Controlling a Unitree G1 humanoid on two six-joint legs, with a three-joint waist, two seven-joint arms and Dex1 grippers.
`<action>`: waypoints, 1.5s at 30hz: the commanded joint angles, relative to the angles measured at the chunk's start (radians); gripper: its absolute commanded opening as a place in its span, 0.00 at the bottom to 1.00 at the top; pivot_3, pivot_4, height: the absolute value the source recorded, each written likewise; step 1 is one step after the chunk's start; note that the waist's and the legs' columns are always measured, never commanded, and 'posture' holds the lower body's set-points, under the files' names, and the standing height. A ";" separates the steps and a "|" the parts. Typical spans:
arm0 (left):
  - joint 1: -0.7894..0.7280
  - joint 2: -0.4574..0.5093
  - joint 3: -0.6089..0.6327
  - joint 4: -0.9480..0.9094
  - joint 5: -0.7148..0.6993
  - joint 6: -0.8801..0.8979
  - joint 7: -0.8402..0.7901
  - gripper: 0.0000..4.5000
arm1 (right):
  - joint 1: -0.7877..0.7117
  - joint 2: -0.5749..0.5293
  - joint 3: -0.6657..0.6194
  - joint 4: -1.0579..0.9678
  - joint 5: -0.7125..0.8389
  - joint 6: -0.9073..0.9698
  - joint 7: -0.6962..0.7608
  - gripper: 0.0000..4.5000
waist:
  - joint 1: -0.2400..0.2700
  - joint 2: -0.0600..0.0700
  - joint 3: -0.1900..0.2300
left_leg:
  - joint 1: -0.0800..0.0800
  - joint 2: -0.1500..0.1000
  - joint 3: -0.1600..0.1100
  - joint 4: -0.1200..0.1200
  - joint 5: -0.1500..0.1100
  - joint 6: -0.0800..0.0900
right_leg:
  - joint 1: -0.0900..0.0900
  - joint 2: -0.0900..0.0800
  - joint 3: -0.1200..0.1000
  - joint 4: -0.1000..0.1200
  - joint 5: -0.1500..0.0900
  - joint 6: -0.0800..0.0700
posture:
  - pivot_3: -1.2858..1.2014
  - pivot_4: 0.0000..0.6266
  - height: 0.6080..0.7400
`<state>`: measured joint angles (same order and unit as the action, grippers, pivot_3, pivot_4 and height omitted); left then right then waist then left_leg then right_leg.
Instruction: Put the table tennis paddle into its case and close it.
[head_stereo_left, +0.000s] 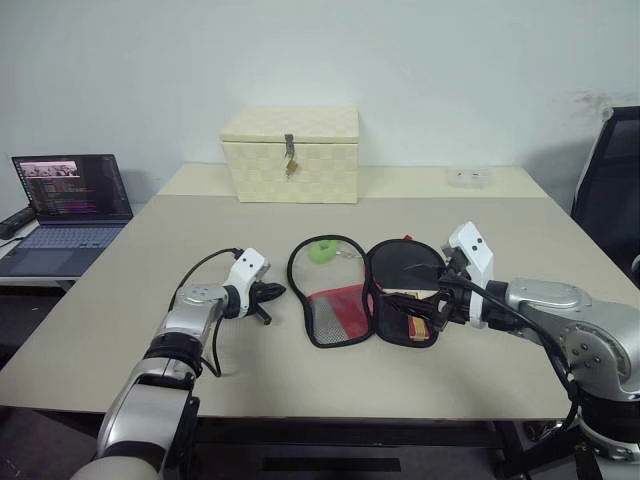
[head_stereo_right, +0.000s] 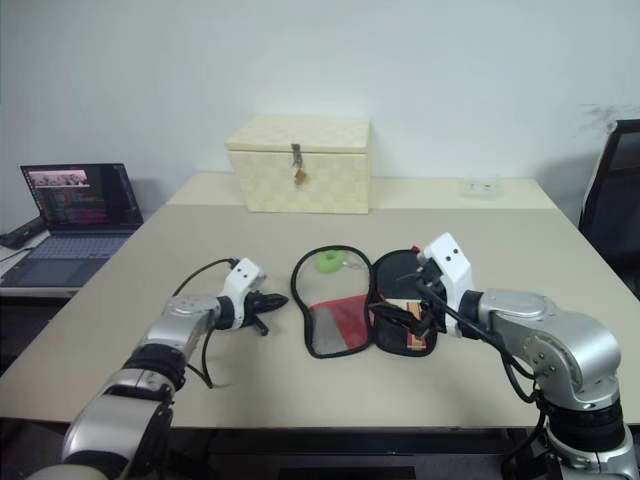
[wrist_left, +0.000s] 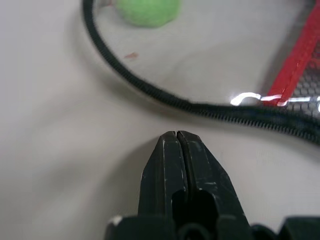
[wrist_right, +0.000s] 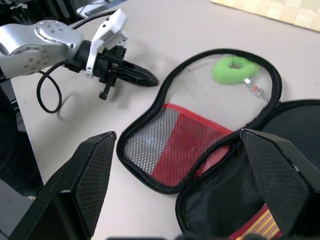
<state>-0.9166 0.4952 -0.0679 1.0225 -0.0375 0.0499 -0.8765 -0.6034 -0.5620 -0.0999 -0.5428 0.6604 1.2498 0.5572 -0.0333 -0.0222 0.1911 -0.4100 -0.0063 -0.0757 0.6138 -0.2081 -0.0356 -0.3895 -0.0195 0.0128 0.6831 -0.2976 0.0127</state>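
Note:
The case (head_stereo_left: 335, 300) lies unzipped and spread flat at mid-table. Its left half shows grey mesh (wrist_right: 155, 145) beside red. The table tennis paddle (head_stereo_left: 405, 265) lies in the right half, black face up, with its striped handle (wrist_right: 256, 225) pointing toward me. My left gripper (head_stereo_left: 277, 291) is shut and empty, low over the table just left of the case's zip edge (wrist_left: 150, 90). My right gripper (head_stereo_left: 440, 296) hovers open over the paddle's handle end, its fingers (wrist_right: 95, 175) wide apart and holding nothing.
A green ring (head_stereo_left: 322, 251) with a metal clasp lies inside the case's left half. A cream woven latched box (head_stereo_left: 292, 155) stands at the back. There is a laptop (head_stereo_left: 72, 200) at the far left, a black chair (head_stereo_left: 612, 185) at the right and a small clear object (head_stereo_left: 468, 177) at the back right.

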 joint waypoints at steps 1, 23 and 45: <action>-0.051 -0.033 0.002 0.061 0.020 -0.044 0.007 0.01 | 0.004 -0.015 -0.018 -0.028 0.012 -0.020 -0.015 0.97 | 0.002 0.000 0.000 | 0.000 0.000 0.000 0.000 0.000 0.000 | 0.000 0.000 0.000 0.000 0.000 0.000 | 0.52 0.24 1.00; -0.437 -0.388 0.017 0.180 0.023 -0.171 -0.007 0.01 | 0.055 -0.212 -0.168 0.065 0.006 -0.023 -0.032 0.97 | -0.008 -0.002 0.001 | -0.007 -0.002 0.000 0.013 0.000 0.001 | 0.000 0.001 0.001 -0.001 0.004 0.008 | 0.52 0.24 1.00; 0.052 -0.008 0.123 -0.564 -0.201 0.176 -0.294 0.00 | -0.057 -0.010 0.061 0.679 -0.296 -0.317 -0.144 0.99 | -0.008 -0.001 0.001 | -0.007 -0.001 0.000 0.014 0.000 0.000 | 0.000 0.001 0.003 0.000 0.005 0.007 | 0.52 0.24 1.00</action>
<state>-0.8646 0.4721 0.0382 0.5583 -0.2053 0.1891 -1.1817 -0.6313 -0.5714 -0.0452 0.1156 0.3876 0.9811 0.3971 -0.0412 -0.0233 0.1923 -0.4170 -0.0071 -0.0756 0.6282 -0.2082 -0.0354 -0.3897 -0.0188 0.0154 0.6832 -0.2928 0.0199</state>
